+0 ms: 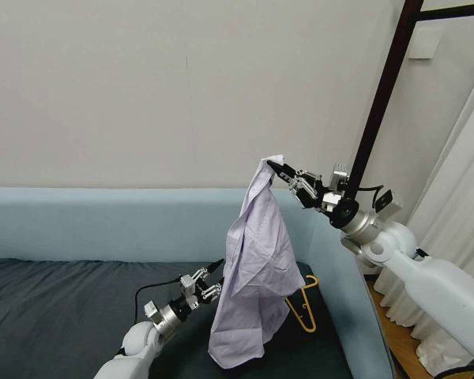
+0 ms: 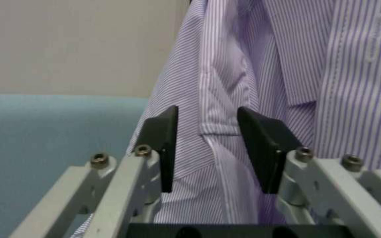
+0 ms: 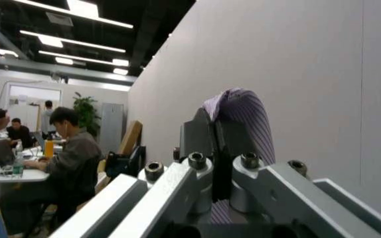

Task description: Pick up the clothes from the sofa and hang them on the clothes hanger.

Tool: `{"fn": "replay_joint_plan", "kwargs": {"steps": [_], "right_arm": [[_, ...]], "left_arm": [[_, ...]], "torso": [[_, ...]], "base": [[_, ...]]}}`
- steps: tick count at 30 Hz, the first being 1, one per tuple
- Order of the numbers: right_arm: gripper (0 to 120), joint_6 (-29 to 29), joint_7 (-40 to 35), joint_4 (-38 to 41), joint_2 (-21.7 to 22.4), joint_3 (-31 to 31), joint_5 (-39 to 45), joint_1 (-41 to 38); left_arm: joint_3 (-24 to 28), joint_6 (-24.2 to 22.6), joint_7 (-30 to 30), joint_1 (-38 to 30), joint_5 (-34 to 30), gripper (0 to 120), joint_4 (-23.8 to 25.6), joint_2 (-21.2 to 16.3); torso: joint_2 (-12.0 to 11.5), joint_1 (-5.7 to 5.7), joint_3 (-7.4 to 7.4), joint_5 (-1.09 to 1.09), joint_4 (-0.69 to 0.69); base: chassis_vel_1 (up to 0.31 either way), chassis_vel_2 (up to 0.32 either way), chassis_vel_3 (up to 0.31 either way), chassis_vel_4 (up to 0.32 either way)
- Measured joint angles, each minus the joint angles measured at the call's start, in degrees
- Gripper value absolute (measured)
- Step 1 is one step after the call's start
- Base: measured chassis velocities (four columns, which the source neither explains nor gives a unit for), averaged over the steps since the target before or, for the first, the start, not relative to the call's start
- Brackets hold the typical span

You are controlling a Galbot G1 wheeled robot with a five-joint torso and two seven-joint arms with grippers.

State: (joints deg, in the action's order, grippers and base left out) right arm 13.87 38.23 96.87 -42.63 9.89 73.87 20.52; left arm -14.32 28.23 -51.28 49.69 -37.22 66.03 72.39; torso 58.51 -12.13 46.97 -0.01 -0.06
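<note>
Striped lilac shirt [image 1: 257, 268] dangles beside yellow hanger [image 1: 306, 305]

shirt [image 1: 257, 276] lilac w/ fine white pinstripes; hanger [image 1: 303, 300] yellow; sofa [image 1: 103, 225] pale blue back, dark grey seat; wall [image 1: 142, 79] off-white

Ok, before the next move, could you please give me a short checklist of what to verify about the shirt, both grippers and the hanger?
1. Right gripper shut on the shirt: ok, it pinches the fabric at the shirt's top.
2. Shirt hem clear of the sofa: cannot tell, it hangs low over the seat.
3. Left gripper open: ok, fingers are apart, facing a fold of the shirt, not closed on it.
4. Yellow hanger inside the shirt: not ok, it lies on the sofa beside the shirt.
5. Free way to the dark rack frame: cannot tell; it stands behind the right arm.
</note>
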Motion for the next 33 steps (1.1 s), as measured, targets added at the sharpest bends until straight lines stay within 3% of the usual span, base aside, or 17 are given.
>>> {"fn": "replay_joint_plan", "kwargs": {"steps": [10,17,22,23,27,33], "right_arm": [[0,0.2,-0.4,0.3,0.5,-1.5,-0.5,2.0],[0,1.0,-1.0,-1.0,0.9,-3.3,-1.7,3.7],[0,1.7,-0.1,-3.4,1.7,-5.5,-1.9,4.5],[0,1.7,-0.1,-3.4,1.7,-5.5,-1.9,4.5],[0,2.0,0.8,-4.1,1.5,-6.5,-1.6,4.0],[0,2.0,1.0,-1.6,1.3,-7.5,0.8,3.1]], "left_arm": [[-1.2,0.6,-2.1,0.2,-2.1,0,-1.3,1.2],[-4.4,2.0,0.5,0.4,-6.6,0,2.0,-0.3],[-7.9,1.1,6.5,0.6,-16.0,0,14.3,-9.5],[-7.9,1.1,6.5,0.6,-16.0,0,14.3,-9.5],[-10.0,-0.2,9.9,1.1,-22.0,0,23.9,-17.7],[-13.7,-1.5,11.0,1.8,-26.9,0,30.6,-21.3]], "torso": [[0.0,0.0,0.0,-0.01,-0.01],[0.0,0.0,0.0,-0.02,-0.01],[0.0,0.0,0.0,-0.03,-0.01],[0.0,0.0,0.0,-0.03,-0.01],[0.0,0.0,0.0,-0.01,0.01],[0.0,0.0,0.0,-0.02,-0.01]], "base": [[0.0,0.0,0.0,0.0],[0.0,0.0,0.0,0.0],[0.0,0.0,0.0,0.0],[0.0,0.0,0.0,0.0],[0.0,0.0,0.0,0.0],[0.0,0.0,0.0,0.0]]}}
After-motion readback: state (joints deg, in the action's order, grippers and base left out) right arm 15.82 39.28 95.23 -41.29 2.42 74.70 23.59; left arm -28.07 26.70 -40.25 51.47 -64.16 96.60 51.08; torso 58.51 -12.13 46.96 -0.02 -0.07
